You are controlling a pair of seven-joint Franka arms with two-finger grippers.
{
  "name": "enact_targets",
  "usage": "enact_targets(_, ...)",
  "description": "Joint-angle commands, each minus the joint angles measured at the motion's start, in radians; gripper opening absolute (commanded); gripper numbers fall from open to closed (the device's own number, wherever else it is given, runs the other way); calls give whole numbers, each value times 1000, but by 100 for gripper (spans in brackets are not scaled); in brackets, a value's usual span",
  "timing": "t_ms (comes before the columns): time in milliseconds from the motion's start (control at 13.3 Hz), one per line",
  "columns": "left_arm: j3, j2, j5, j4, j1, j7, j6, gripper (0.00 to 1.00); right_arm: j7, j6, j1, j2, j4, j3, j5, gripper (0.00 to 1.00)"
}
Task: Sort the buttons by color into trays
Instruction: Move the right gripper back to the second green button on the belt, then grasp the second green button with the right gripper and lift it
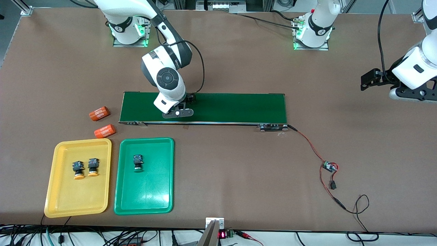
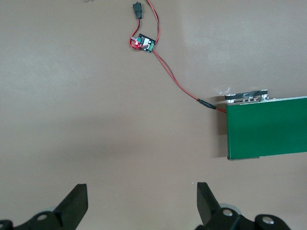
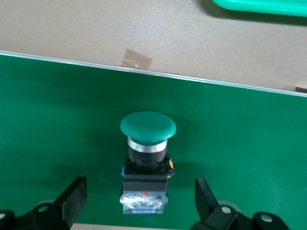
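A green-capped button (image 3: 146,158) lies on the dark-green belt (image 3: 240,143), its body between the spread fingers of my right gripper (image 3: 140,187), which is open and not touching it. In the front view that gripper (image 1: 188,101) is low over the belt (image 1: 232,107) near the right arm's end, and the hand hides the button. The yellow tray (image 1: 75,194) holds two yellow-orange buttons (image 1: 78,169) (image 1: 93,166). The green tray (image 1: 143,194) holds one green button (image 1: 138,162). My left gripper (image 1: 367,80) (image 2: 142,188) waits open and empty over bare table past the belt's other end.
Two orange cylinders (image 1: 99,113) (image 1: 104,131) lie beside the belt, just farther from the front camera than the yellow tray. A small circuit board (image 1: 329,166) (image 2: 144,43) with red and black wires runs from the belt's end (image 2: 268,127) toward the table's near edge.
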Motion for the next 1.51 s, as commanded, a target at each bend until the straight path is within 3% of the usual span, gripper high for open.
enact_targets(0,-6,-20,22,-15,5,7,-2,100,1,19,-7,-28,-37,4,3,93)
enact_targets(151,-6,-20,22,-15,5,7,-2,100,1,10,-11,-26,-42,4,3,66)
enact_targets(226,-6,-20,20,-15,5,7,-2,100,9,10,-16,-26,-49,4,5,42)
enact_targets(377,-6,-20,22,-15,5,7,-2,100,7,10,-25,-28,-56,4,5,40)
enact_targets(527,-6,-20,22,-15,5,7,-2,100,7,12,-27,-31,-51,4,5,28)
enact_targets(754,-6,-20,20,-15,5,7,-4,100,9,12,-39,-38,-11,3,5,23)
enact_targets(980,-6,-20,20,-15,5,7,-2,100,-20,13,-76,-20,97,-5,-7,18)
enact_targets(1432,-6,-20,22,-15,5,7,-2,100,-245,21,-156,136,334,-72,-44,10)
